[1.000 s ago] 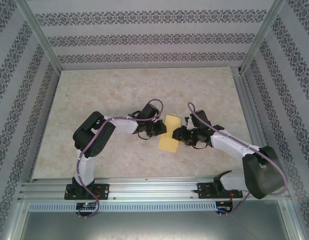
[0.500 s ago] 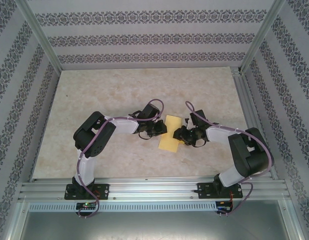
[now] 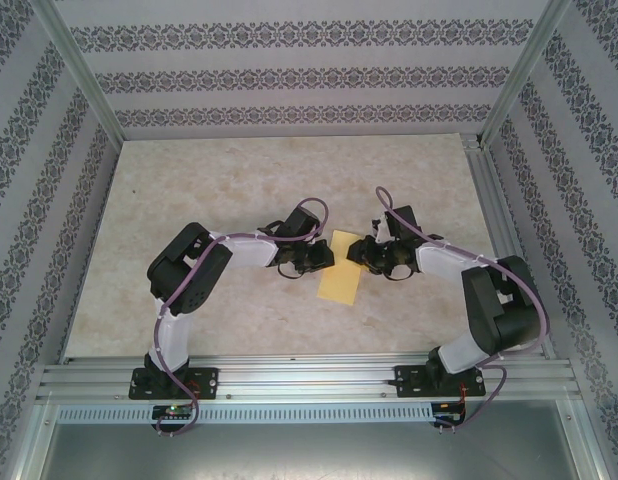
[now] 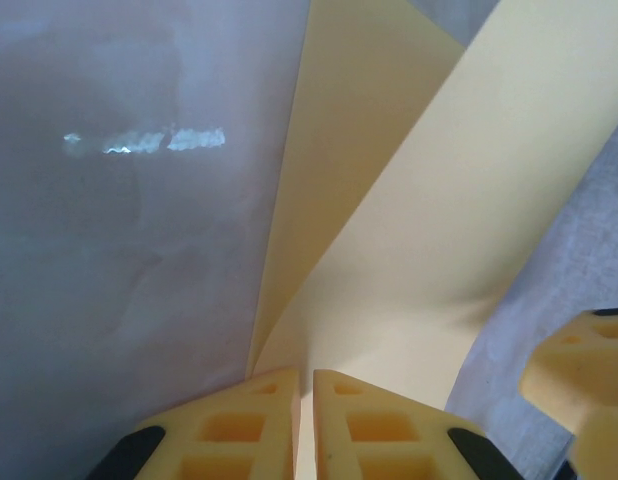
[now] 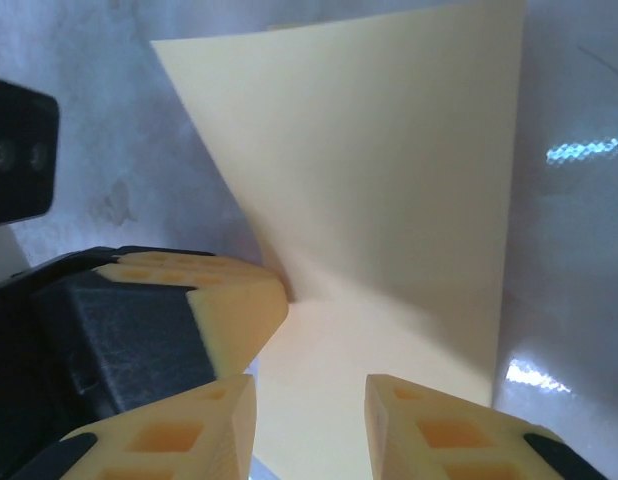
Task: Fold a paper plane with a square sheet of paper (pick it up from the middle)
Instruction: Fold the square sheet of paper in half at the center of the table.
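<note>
Gripping square sheet of paper (image 4: 419, 230) at left edge with left claw (image 4: 306, 385), seemingly; right claw (image 5: 309, 388) released at right edge; wide bench (image 3: 239, 180) beyond.

Square sheet of paper (image 3: 339, 280): pale yellow, plain. Table (image 3: 239, 190): beige, marbled. Walls (image 3: 289, 80): white (grey floral bands).
</note>
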`<action>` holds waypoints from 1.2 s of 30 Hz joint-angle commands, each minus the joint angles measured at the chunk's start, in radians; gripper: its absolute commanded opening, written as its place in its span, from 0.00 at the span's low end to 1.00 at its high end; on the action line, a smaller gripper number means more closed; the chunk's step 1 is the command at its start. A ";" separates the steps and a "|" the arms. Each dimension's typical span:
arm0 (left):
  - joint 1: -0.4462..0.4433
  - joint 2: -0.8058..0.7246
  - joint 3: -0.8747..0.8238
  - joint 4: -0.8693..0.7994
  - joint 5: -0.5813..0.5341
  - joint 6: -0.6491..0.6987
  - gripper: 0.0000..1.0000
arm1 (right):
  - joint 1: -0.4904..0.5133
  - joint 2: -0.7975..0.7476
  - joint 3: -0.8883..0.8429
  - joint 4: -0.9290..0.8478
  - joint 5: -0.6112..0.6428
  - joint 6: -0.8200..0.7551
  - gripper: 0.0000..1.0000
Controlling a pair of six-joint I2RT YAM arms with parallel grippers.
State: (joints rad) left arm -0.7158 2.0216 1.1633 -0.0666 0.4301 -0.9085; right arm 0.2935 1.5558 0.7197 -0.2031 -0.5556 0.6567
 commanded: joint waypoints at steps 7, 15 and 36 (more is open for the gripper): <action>-0.020 0.045 0.009 -0.060 -0.014 0.025 0.15 | -0.015 0.125 -0.038 0.081 -0.027 -0.017 0.33; -0.020 0.040 0.004 -0.068 -0.020 0.029 0.15 | -0.019 -0.040 0.085 -0.093 -0.007 -0.059 0.35; -0.020 0.049 0.013 -0.078 -0.017 0.037 0.15 | -0.053 0.200 0.078 -0.011 0.008 -0.090 0.34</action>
State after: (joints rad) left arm -0.7170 2.0277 1.1728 -0.0765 0.4328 -0.8948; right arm 0.2466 1.7271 0.8089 -0.2157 -0.5873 0.5945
